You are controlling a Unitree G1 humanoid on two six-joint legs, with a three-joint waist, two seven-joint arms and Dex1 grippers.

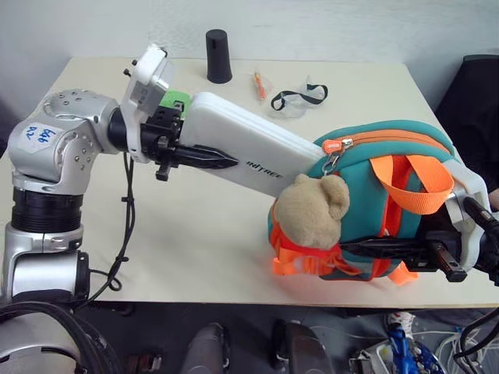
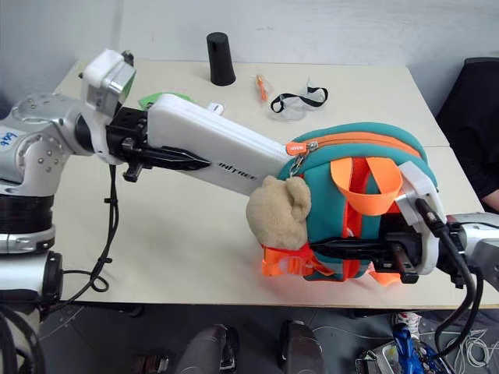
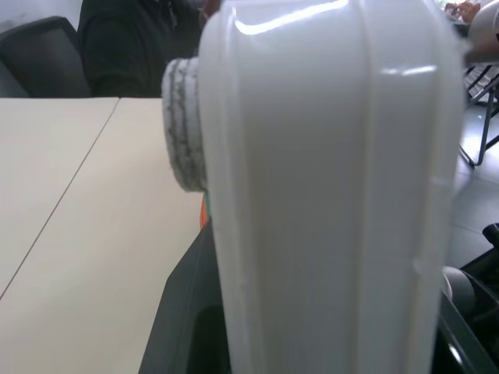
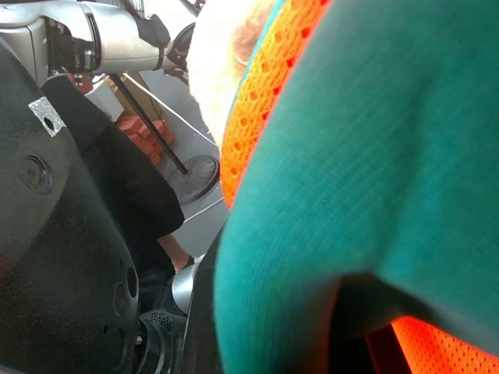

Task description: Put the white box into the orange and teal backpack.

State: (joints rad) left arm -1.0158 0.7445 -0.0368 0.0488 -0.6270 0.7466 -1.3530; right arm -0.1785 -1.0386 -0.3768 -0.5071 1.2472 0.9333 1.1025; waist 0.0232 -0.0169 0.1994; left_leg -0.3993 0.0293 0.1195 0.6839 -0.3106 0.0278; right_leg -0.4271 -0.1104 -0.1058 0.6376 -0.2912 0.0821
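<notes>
Beige table [image 1: 195, 234]: white box [image 1: 249, 152] entering backpack [image 1: 374, 156]
Left gripper [image 1: 207, 158] grasps the box, long axis toward four o'clock; right gripper [image 1: 405, 249] pinches backpack's near edge

The left gripper [image 1: 204, 158] clamps the white box [image 1: 249, 147] at its near end, holding it slanted above the table [image 1: 195, 226]. The box's far end meets the zip opening of the orange and teal backpack [image 1: 390, 156], possibly just inside. The right gripper [image 1: 390, 251] grips the backpack's near edge. A tan plush toy [image 1: 312, 210] hangs in front.
</notes>
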